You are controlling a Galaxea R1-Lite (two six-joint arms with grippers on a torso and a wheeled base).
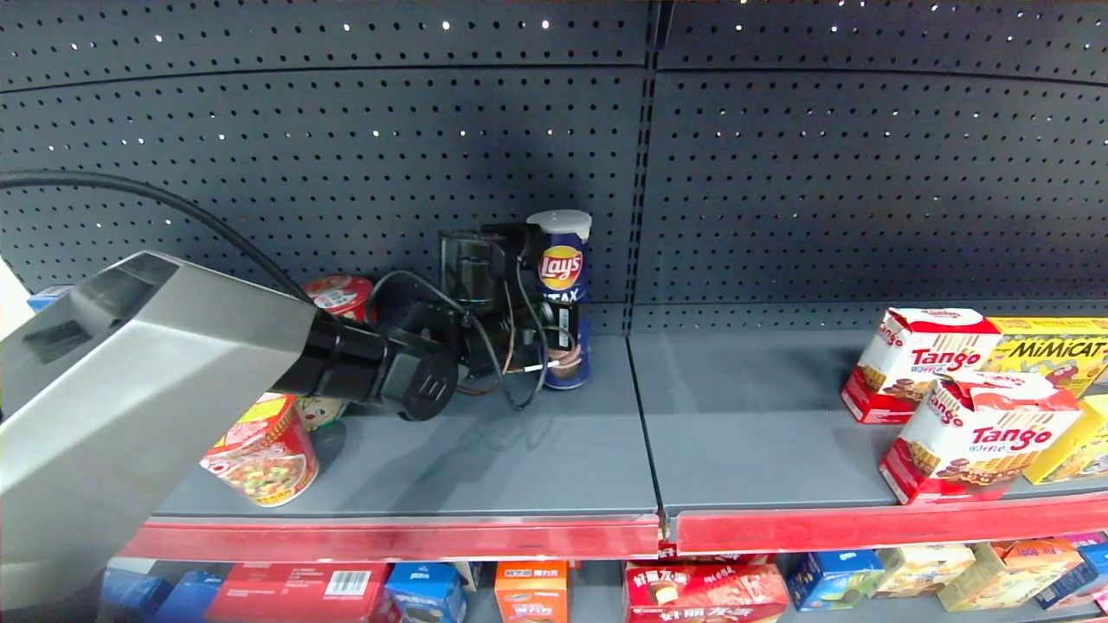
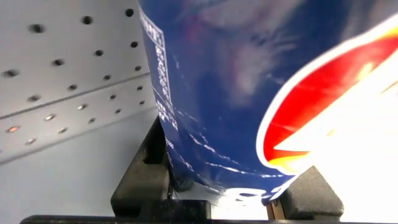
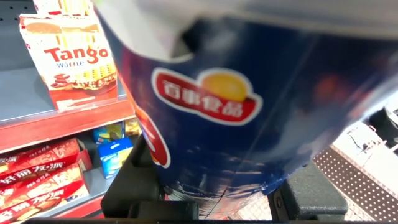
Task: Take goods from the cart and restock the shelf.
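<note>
A tall blue chips can [image 1: 561, 260] with a grey lid stands upright at the back of the grey shelf [image 1: 537, 450], near the centre upright. My left gripper [image 1: 558, 346] is shut on its lower half. Up close, the can [image 2: 249, 93] sits between the black fingers [image 2: 146, 180] of the left gripper [image 2: 227, 186]. A second blue chips can [image 3: 249, 124] is held in my right gripper [image 3: 221, 190], which is shut on it, with a finger [image 3: 134, 186] on each side, away from the shelf.
Two red cup noodles [image 1: 264, 450] [image 1: 342, 294] stand on the shelf, one behind my arm and one in front of it. Wafer boxes [image 1: 978, 441] and a yellow box [image 1: 1052, 346] occupy the right of the shelf. The pegboard wall [image 1: 779, 173] is behind. Packed goods fill the lower shelf [image 1: 692, 588]. Metal mesh [image 3: 367, 168] lies below the right gripper.
</note>
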